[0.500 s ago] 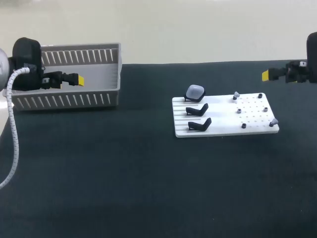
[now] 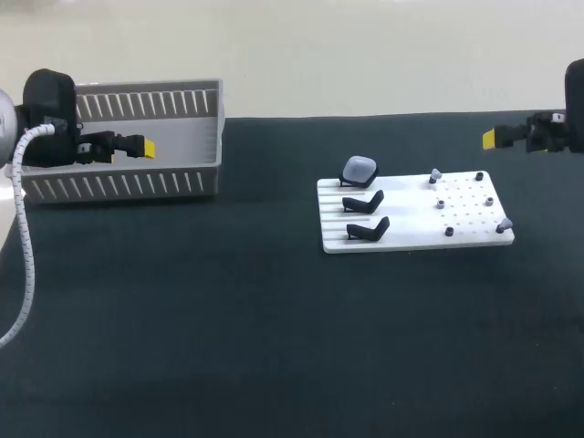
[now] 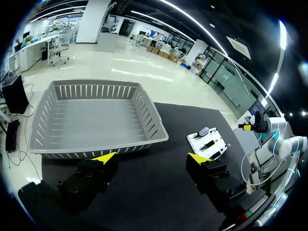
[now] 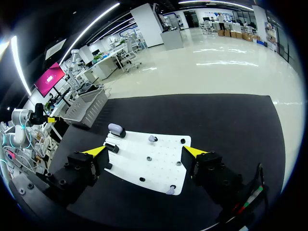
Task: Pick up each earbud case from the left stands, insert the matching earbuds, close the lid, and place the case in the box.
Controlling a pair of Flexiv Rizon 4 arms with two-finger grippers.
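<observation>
Head view: rounded pale-grey earbud case (image 2: 359, 169); L pincer (image 3: 150, 156), R pincer (image 4: 144, 150) wide-open, empty

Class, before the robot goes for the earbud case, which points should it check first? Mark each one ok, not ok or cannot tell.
1. Left gripper open and empty: ok.
2. Right gripper open and empty: ok.
3. Earbud case seated on the farthest stand of the white board, nothing above it: ok.
4. Case lid open for inserting earbuds: not ok, it looks shut.
5. Small grey earbuds present on the board and matching the case: cannot tell.
6. Box has room for the case: ok.
</observation>
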